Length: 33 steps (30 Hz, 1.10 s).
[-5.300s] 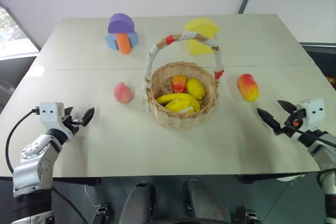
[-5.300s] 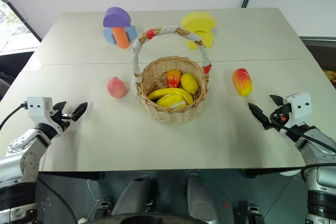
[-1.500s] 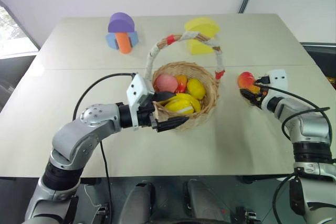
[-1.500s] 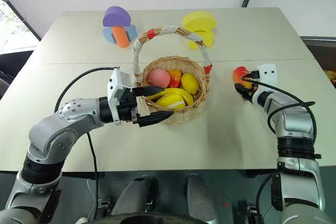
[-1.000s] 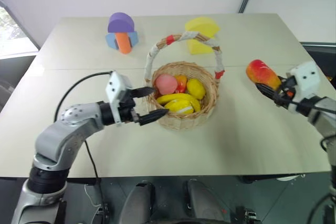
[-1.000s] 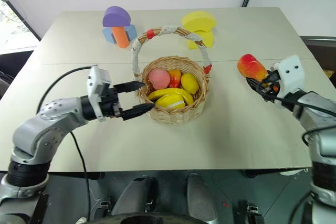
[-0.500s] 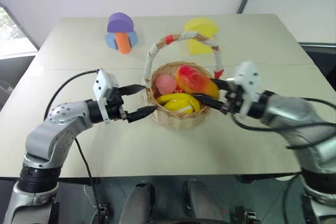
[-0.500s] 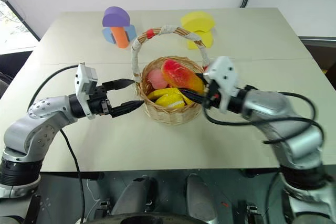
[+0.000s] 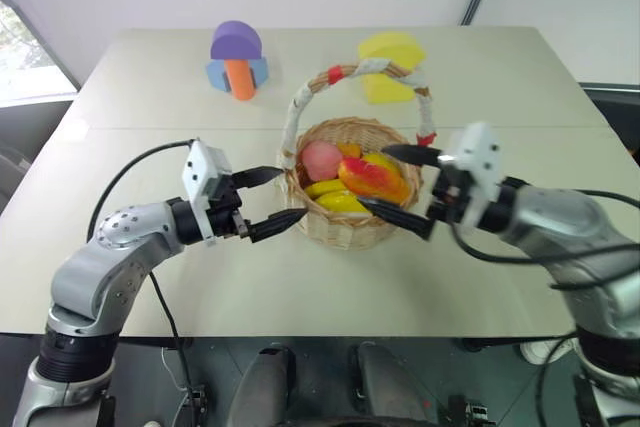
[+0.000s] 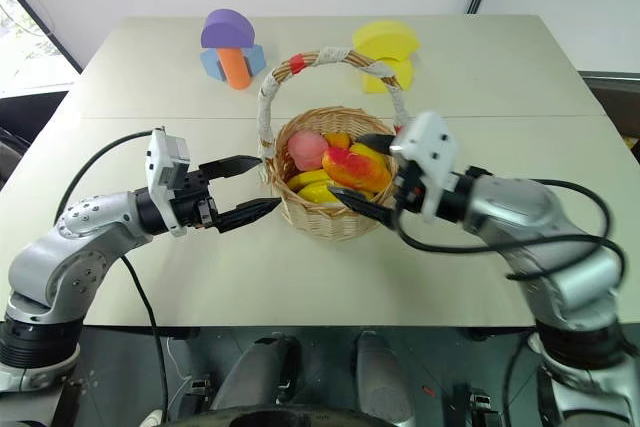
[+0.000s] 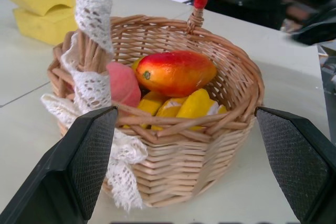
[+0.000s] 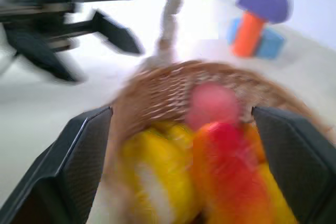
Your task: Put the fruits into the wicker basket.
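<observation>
Pincers flank the wicker basket [image 9: 350,209] on the pale tabletop [image 9: 140,137]: the left pincer [image 9: 275,199] hovers just beside the basket's left wall, its two black fingers spread wide and holding nothing, while the right pincer [image 9: 400,185] reaches in from the right with one finger above the rim and the other along the basket's front wall, likewise spread wide. Between those fingers the red-and-yellow mango [image 9: 372,178] lies inside the basket, atop the yellow toy fruits [image 11: 184,106] already there; neither finger closes on it. The pink peach [image 9: 320,159] sits in the basket too, against the left side near the base of the handle [image 9: 345,75], which arches tall over the load in white wrapping with red bands. At the far side of the tabletop, well apart from the basket, stands a stack of purple, blue and orange foam blocks [image 9: 237,57] on the left and a pair of yellow foam blocks [image 9: 392,65] on the right, behind the handle.
</observation>
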{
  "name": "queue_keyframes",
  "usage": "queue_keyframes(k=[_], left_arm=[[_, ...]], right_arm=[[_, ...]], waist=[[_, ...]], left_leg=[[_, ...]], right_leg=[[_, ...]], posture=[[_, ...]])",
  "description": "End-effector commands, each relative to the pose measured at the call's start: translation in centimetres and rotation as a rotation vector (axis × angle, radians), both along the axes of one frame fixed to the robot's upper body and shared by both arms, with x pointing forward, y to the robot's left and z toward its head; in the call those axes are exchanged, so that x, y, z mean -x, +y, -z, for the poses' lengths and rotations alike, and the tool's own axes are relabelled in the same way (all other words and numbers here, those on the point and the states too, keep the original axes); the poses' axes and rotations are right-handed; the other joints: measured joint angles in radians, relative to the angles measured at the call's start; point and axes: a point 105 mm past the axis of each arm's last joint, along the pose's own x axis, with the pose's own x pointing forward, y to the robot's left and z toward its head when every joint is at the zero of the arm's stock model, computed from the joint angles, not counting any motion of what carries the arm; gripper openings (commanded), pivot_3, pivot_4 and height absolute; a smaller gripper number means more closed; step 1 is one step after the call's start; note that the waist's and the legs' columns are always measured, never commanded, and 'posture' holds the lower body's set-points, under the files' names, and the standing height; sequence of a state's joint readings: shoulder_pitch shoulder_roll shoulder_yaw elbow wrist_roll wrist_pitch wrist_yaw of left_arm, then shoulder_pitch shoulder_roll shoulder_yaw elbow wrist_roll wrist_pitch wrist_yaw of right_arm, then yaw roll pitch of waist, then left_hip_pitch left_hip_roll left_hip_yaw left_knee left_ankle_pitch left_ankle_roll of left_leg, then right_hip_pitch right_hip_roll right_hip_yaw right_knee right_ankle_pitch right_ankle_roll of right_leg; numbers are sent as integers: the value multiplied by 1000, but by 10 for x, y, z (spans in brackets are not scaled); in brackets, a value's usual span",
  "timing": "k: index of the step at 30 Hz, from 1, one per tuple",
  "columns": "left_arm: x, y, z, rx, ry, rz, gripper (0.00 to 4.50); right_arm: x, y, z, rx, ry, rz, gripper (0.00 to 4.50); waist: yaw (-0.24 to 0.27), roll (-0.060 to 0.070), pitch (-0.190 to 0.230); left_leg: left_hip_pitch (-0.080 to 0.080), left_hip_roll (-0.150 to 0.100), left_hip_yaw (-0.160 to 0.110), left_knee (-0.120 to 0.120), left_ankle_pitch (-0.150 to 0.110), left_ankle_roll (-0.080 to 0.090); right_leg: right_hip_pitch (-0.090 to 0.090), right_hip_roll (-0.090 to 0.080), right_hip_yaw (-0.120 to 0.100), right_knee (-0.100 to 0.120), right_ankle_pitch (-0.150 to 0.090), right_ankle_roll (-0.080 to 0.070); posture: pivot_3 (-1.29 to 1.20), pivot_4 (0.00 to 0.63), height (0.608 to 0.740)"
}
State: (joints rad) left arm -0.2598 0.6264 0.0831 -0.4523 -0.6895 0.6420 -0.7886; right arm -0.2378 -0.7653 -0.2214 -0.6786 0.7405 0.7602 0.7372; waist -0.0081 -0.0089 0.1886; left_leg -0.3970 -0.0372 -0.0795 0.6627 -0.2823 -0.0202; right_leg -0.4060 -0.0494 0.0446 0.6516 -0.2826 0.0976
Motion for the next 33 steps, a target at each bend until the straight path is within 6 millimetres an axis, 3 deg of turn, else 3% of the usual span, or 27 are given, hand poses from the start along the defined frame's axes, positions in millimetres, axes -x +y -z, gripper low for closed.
queue_keyframes(k=[1,5,13,16,21,22,27,33], left_arm=[[3,-1,-10,11,-42,12,4500],[2,-5,-11,17,-41,33,4500],[1,-10,-14,22,-51,54,4500],[2,-10,-14,22,-53,53,4500],[4,-11,-13,26,-51,50,4500],[4,-11,-13,27,-51,50,4500],[4,-12,-13,30,-52,50,4500],[2,-14,-13,32,-54,67,4500]], right_arm=[[1,-20,-11,-26,-32,84,4405],[-25,-41,-4,-59,-39,249,4405],[-80,-40,13,-248,-21,400,4405],[-82,-36,16,-294,0,379,3033],[-80,-34,12,-330,-3,365,366],[-79,-34,10,-333,-14,361,26],[-75,-52,-9,-345,-100,424,23],[-82,-138,-35,-279,-251,785,23]], waist=[[-5,0,0],[-8,0,0],[-7,0,0],[-4,0,0],[-4,0,0],[-4,0,0],[-6,1,0],[-1,1,0]], left_leg=[[1,0,0,0,0,0],[6,1,2,0,0,0],[5,1,2,0,1,-1],[5,1,2,-1,1,-1],[4,1,2,-1,1,-1],[4,1,2,-1,1,-1],[4,1,2,-1,1,-1],[4,0,2,-1,1,-1]], right_leg=[[1,0,0,0,0,0],[3,2,2,2,0,0],[2,3,2,3,0,0],[1,2,2,3,0,0],[1,1,2,3,0,0],[1,1,2,3,0,0],[1,2,2,3,0,0],[1,1,2,3,0,0]], posture=[[0,150,740],[0,150,740],[0,150,740],[0,150,740],[0,150,740],[0,150,740],[0,150,740],[0,150,740]])
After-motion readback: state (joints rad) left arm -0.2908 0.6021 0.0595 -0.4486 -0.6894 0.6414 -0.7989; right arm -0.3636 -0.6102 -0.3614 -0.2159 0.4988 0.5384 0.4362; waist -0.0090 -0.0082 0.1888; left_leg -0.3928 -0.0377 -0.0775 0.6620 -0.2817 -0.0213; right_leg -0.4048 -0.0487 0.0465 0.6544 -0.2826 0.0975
